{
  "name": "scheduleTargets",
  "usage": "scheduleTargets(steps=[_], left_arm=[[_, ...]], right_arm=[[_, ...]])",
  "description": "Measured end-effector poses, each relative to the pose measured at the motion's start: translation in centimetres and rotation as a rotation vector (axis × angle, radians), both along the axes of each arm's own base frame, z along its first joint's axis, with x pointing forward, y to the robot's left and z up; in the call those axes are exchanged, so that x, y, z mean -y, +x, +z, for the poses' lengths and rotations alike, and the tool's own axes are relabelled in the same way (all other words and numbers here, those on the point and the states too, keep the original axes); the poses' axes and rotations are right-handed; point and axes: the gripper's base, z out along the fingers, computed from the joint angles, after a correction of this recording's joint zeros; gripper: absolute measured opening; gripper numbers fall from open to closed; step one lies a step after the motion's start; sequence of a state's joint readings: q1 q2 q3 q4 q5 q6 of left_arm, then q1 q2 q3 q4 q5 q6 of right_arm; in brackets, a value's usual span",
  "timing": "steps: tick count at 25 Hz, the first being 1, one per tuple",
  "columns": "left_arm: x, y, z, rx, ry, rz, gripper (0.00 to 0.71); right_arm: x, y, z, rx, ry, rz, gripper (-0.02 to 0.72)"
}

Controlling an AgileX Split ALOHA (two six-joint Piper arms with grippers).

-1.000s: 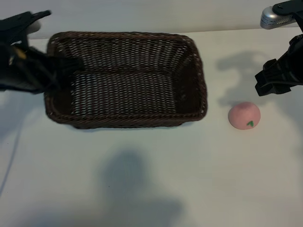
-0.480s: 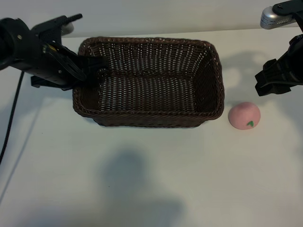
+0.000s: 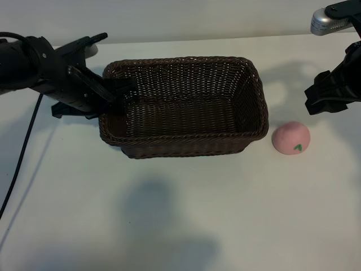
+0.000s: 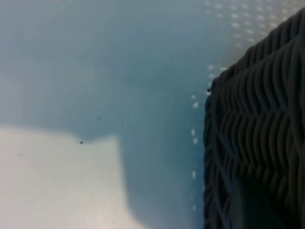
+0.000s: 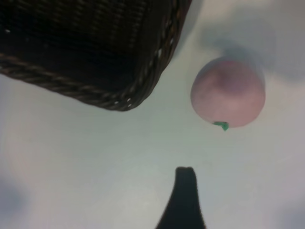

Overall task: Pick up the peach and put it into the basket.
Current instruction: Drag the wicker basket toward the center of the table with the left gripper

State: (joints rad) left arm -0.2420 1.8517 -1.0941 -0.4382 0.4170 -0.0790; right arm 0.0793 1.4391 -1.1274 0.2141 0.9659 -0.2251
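The dark-brown woven basket stands mid-table, its right end close to the peach. That pale-pink fruit with a green leaf mark lies on the table just right of the basket. My left gripper is shut on the basket's left rim, one finger inside the wall; in the left wrist view the basket's weave shows at the right, beside bare tabletop. My right gripper hangs open behind and to the right of the peach, holding nothing. In the right wrist view one dark finger points between the basket's corner and the peach.
A black cable trails from the left arm across the table's left side. A silver fitting sits at the far right corner. White tabletop stretches in front of the basket.
The left gripper has dragged the basket to the right, toward the peach, and turned it slightly. The right arm and the peach have not moved.
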Motion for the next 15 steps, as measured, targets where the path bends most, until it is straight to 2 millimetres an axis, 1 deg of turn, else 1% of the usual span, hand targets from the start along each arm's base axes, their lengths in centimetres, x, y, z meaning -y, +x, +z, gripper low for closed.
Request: scheduleTargets(steps=[3, 12, 14, 15], left_arm=[[-0.01, 0.06, -0.61, -0.006, 0.002, 0.005, 0.16], [0.0, 0.05, -0.63, -0.002, 0.009, -0.015, 0.161], [0.01, -0.02, -0.65, -0.01, 0.008, -0.018, 0.194], [0.02, -0.05, -0.66, -0.013, 0.007, -0.018, 0.233]], right_arm=[[0.01, 0.0, 0.0, 0.0, -0.001, 0.0, 0.582], [0.01, 0.0, 0.0, 0.0, -0.002, 0.0, 0.582], [0.01, 0.0, 0.0, 0.0, -0.002, 0.0, 0.582], [0.01, 0.0, 0.0, 0.0, -0.002, 0.0, 0.582]])
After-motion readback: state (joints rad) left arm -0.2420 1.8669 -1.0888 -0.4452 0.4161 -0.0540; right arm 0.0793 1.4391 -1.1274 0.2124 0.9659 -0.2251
